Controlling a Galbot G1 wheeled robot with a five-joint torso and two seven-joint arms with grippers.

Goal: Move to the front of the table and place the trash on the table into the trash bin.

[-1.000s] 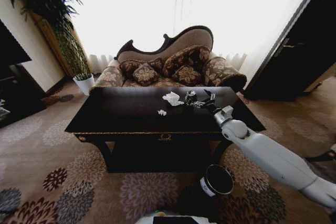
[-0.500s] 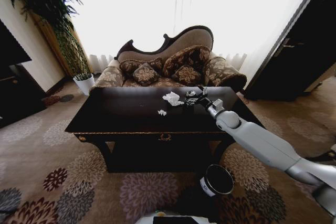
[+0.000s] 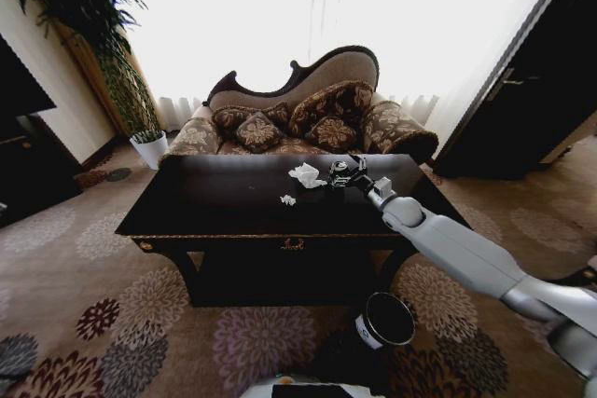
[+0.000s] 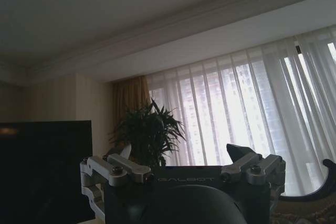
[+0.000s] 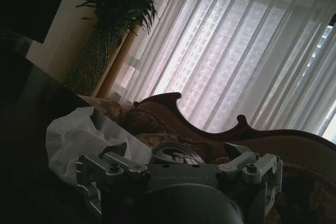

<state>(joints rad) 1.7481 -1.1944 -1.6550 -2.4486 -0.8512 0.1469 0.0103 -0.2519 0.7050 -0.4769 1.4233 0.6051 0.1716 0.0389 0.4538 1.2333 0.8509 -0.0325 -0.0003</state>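
1. The trash lies in a loose group near the middle of the worktop [image 3: 233, 202]: a dark drink can [image 3: 338, 173] stands upright, a white crumpled tissue [image 3: 306, 174] sits just to its left, and a tiny white scrap [image 3: 288, 199] lies nearer the front edge, a little apart from the tissue.
2. The right hand [image 3: 355, 172] is over the worktop right at the can, its open fingers spread to either side of it. In the right wrist view the can [image 5: 176, 154] shows between the two finger tips, with the tissue [image 5: 79, 140] beside it. Contact with the can cannot be made out.
3. The trash bin [image 3: 384, 322], a small round black bucket with a white label, stands on the carpet in front of the worktop, below its right front corner and under the right arm.
4. The left hand [image 4: 184, 163] is raised and spread open, holding nothing, facing the curtains and a potted plant [image 4: 149, 132].
5. A patterned sofa [image 3: 308, 118] stands behind the worktop.
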